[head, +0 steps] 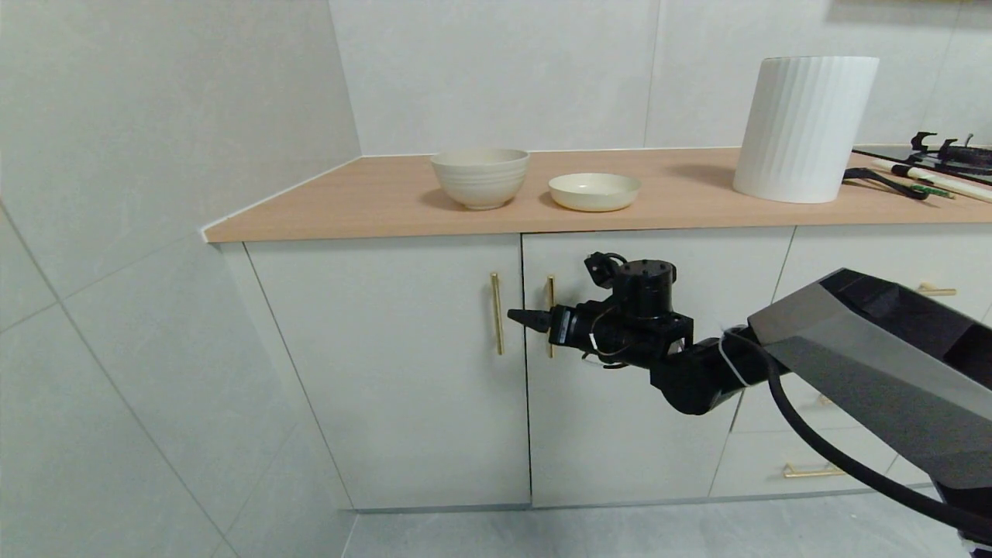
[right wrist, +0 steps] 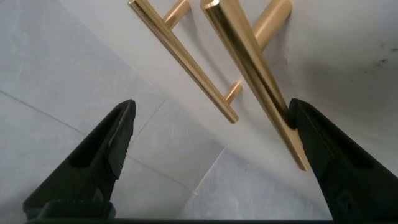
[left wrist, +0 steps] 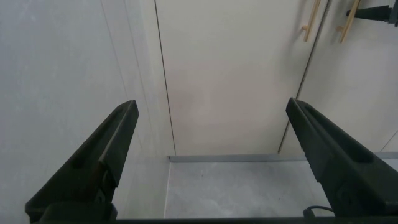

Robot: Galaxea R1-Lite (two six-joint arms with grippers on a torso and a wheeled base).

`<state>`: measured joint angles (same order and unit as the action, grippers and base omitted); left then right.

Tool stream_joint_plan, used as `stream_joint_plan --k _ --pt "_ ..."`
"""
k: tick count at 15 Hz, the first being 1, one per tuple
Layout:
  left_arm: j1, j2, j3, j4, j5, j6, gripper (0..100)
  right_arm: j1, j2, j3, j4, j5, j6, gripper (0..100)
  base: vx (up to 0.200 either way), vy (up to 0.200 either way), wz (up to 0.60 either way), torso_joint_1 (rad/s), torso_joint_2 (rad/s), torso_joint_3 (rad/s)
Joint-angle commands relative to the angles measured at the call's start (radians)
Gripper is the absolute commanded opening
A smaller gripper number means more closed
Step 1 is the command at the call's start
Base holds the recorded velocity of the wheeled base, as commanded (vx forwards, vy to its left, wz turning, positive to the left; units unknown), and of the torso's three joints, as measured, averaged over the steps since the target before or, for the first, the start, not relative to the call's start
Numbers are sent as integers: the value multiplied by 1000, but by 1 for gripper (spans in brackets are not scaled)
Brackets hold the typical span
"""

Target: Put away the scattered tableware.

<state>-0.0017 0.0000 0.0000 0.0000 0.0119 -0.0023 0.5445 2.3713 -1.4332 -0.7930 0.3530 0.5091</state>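
A cream ribbed bowl (head: pixel 480 177) and a shallow cream dish (head: pixel 594 191) stand side by side on the wooden countertop (head: pixel 349 205). Below them are two shut cabinet doors with brass bar handles (head: pixel 497 313) (head: pixel 551 310). My right gripper (head: pixel 521 316) is level with these handles and just in front of them. In the right wrist view it (right wrist: pixel 210 109) is open, with both handles (right wrist: pixel 255 81) (right wrist: pixel 186 62) between its fingers and nothing gripped. My left gripper (left wrist: pixel 211 106) is open and empty, low down, facing the left cabinet door (left wrist: pixel 230 87) and the floor.
A tall white ribbed cylinder (head: pixel 804 128) stands on the counter to the right. Beyond it lie dark utensils and chopsticks (head: pixel 914 182) beside a stove (head: pixel 949 151). A tiled wall (head: pixel 155 232) closes the left side. Drawers with brass pulls (head: pixel 810 470) sit at lower right.
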Motion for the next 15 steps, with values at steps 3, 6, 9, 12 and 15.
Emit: stream_joint_plan --k 3,6,9,12,15 --pt "0 2 0 0 0 -1 100 0 -75 77 9 77 0 100 0 0 0 0 0 0" --pt "0 2 0 2 0 -1 100 -8 -138 139 49 161 -1 100 0 0 0 0 0 0" --pt "0 2 0 0 0 -1 100 -5 -198 226 52 164 -9 100 0 0 0 0 0 0" --pt "0 2 0 2 0 -1 100 12 -216 252 52 164 -11 100 0 0 0 0 0 0" --pt "0 2 0 0 0 -1 100 19 -224 274 52 164 -12 100 0 0 0 0 0 0"
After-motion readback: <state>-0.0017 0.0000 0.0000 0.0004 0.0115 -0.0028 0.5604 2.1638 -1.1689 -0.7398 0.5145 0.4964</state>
